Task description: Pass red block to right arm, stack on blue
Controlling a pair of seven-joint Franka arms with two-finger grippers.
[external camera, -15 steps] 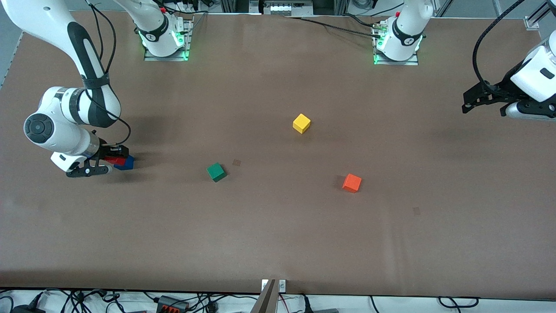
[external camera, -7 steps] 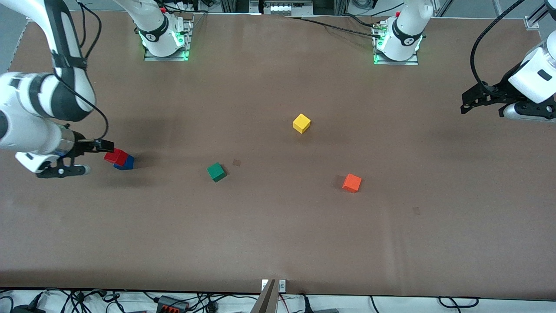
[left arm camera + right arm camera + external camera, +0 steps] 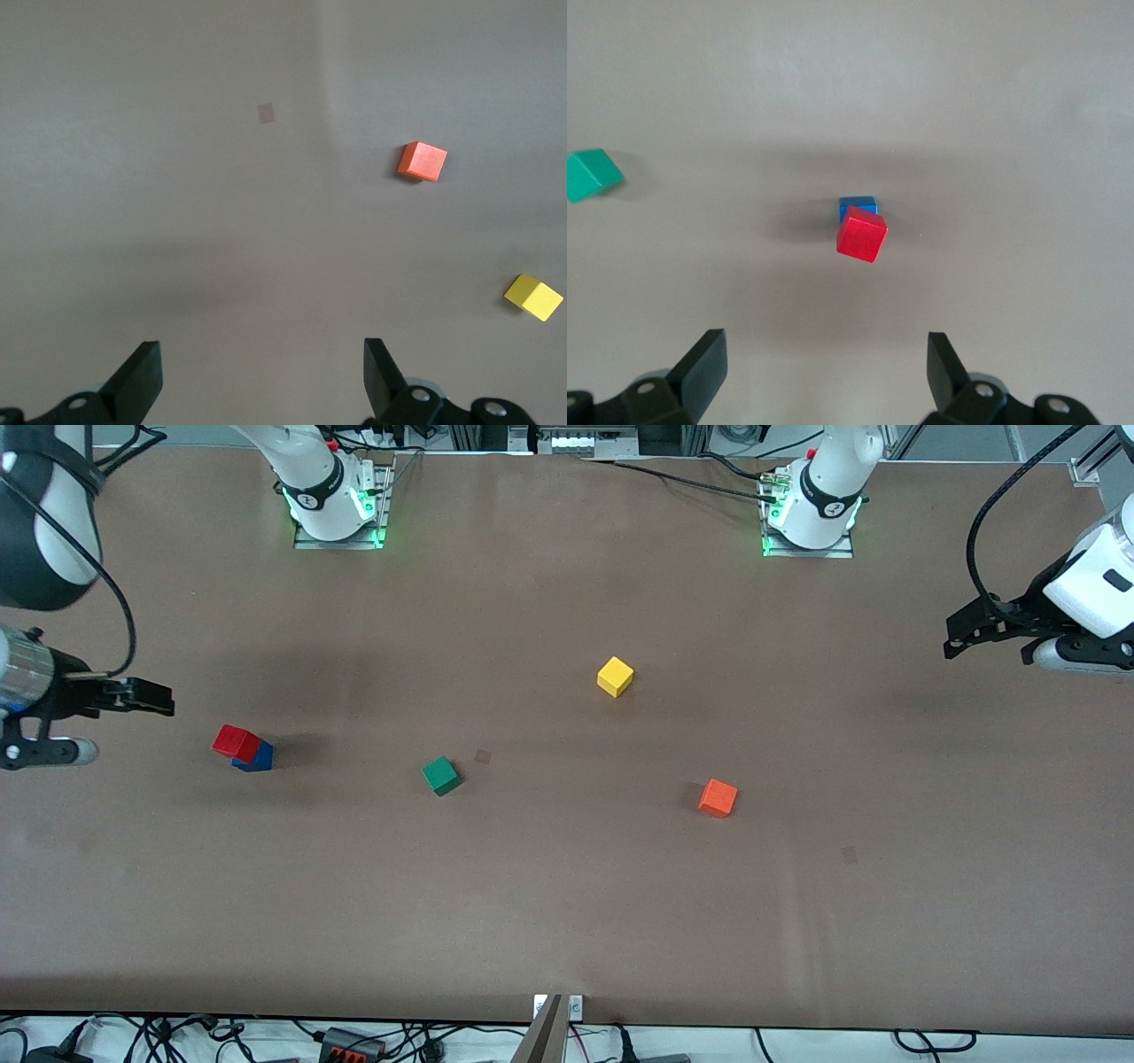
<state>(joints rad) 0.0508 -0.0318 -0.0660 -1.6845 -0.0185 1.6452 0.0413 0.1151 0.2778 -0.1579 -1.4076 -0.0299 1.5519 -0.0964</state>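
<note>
The red block [image 3: 236, 741] sits on top of the blue block [image 3: 258, 757] toward the right arm's end of the table, a little offset and turned on it. In the right wrist view the red block [image 3: 861, 235] covers most of the blue block [image 3: 857, 205]. My right gripper [image 3: 133, 729] is open and empty, raised and apart from the stack, toward the table's end; it also shows in the right wrist view [image 3: 827, 372]. My left gripper [image 3: 983, 642] is open and empty and waits in the air over the left arm's end of the table; it also shows in the left wrist view [image 3: 261, 381].
A green cube [image 3: 441, 775] lies near the middle, beside the stack. A yellow cube [image 3: 615, 677] and an orange cube [image 3: 718, 797] lie toward the left arm's end. The brown table [image 3: 567, 921] is bare nearer the front camera.
My right gripper has let go of the red block, leaving it on the blue block, and has drawn back up and toward the table's end. The left arm has barely moved.
</note>
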